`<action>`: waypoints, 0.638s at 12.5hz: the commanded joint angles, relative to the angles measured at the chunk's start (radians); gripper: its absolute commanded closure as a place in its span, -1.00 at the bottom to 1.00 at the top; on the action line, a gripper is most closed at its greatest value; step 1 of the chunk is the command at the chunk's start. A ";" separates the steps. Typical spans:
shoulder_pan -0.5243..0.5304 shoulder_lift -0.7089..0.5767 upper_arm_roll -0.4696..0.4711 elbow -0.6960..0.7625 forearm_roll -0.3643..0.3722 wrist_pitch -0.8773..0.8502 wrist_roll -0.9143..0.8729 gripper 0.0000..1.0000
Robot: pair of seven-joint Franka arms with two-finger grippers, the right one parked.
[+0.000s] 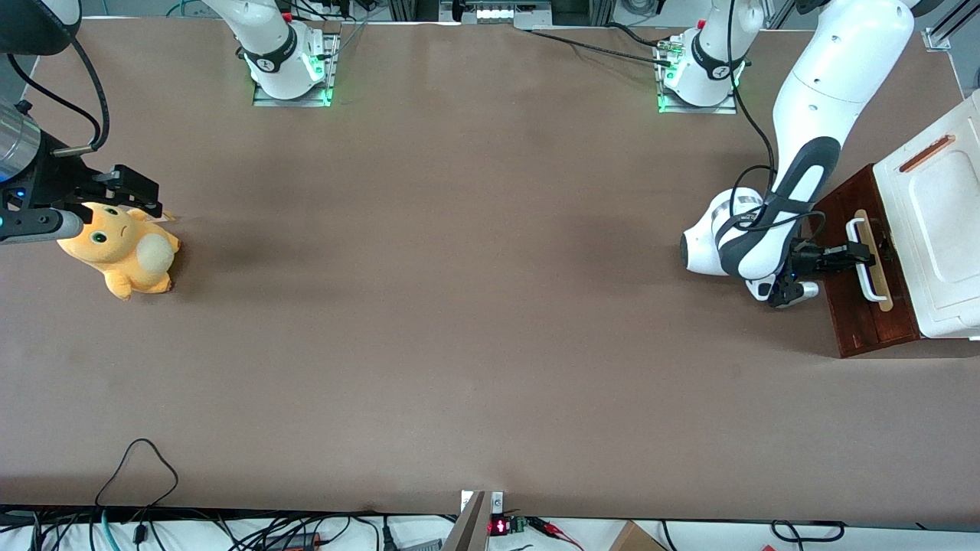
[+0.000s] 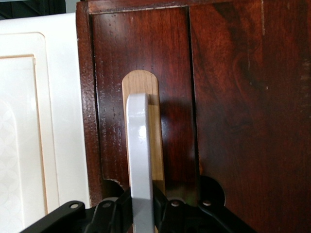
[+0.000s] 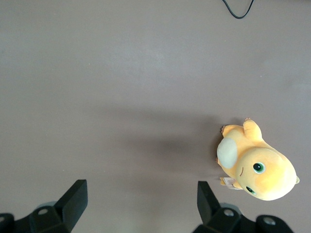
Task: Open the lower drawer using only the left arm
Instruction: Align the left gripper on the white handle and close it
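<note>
- At the working arm's end of the table, the left arm [image 1: 796, 153] reaches down to the cabinet; gripper [image 1: 864, 254] sits right at the white loop handle [image 1: 869, 285].
- Gripper state: fingers [image 2: 109, 216] sit close on either side of the handle bar [image 2: 138, 160], narrow gap, closed around it as far as the wrist view shows.
- Lower drawer [image 1: 865, 268]: dark reddish-brown front, directly ahead of the gripper, touching it via the handle. Handle is mounted on a pale wood strip [image 2: 156, 155] running along the drawer front.
- Front view shows the drawer front jutting out past the white box-like top [image 1: 938, 229], which lies just past the drawer from the gripper.
- Yellow plush toy [image 1: 122, 252] lies well apart from the gripper, toward the parked arm's end of the brown table [image 1: 459, 306].
</note>
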 commanded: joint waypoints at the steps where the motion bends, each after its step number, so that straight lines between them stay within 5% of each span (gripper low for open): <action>1: 0.002 0.005 0.000 0.022 0.025 -0.002 0.020 0.89; 8: -0.013 0.004 -0.024 0.029 0.025 -0.008 0.019 0.95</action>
